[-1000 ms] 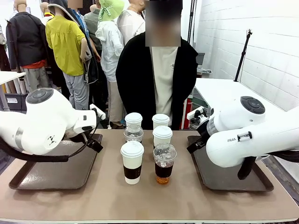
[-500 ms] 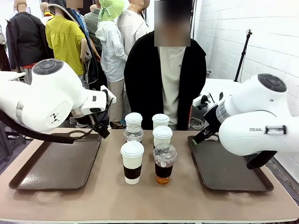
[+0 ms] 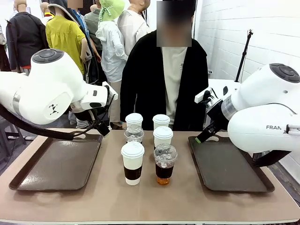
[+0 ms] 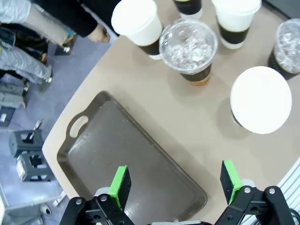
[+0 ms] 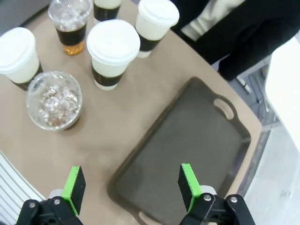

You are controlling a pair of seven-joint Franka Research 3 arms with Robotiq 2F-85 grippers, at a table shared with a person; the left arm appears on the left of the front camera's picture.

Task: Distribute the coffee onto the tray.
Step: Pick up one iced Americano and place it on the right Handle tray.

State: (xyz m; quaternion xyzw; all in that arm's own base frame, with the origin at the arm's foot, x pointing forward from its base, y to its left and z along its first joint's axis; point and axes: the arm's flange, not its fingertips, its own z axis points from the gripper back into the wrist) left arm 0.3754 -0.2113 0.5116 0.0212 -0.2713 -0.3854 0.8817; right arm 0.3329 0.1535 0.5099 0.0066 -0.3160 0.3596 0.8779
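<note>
While the six coffee cups [image 3: 132,161] have kept their places over the last second, both my arms have lifted clear of the trays and now stand higher. Entry follows.

Left fingers [image 4: 121,186]: spread wide, holding nothing, poised above the inner end of the left tray [image 4: 117,154].

Right fingers [image 5: 187,182]: spread wide, holding nothing, poised above the inner end of the right tray [image 5: 187,140].

Coffee: clustered mid-tabletop [image 3: 93,201] between the two trays, in two columns of three, in front of the person [image 3: 164,79]. Four are white lidded cups and two are clear dome-lidded iced cups [image 3: 165,164]. None is on either tray.

Orientation: every cup stands upright, long axis vertical, lid up, base on the tabletop. None is tilted.

Reading: the lift looks to me like a rise to a vantage point over the cluster, not a pick. Distribution is not yet begun, and all six cups remain to be carried. By my judgement the front pair are the likeliest first candidates.
</note>
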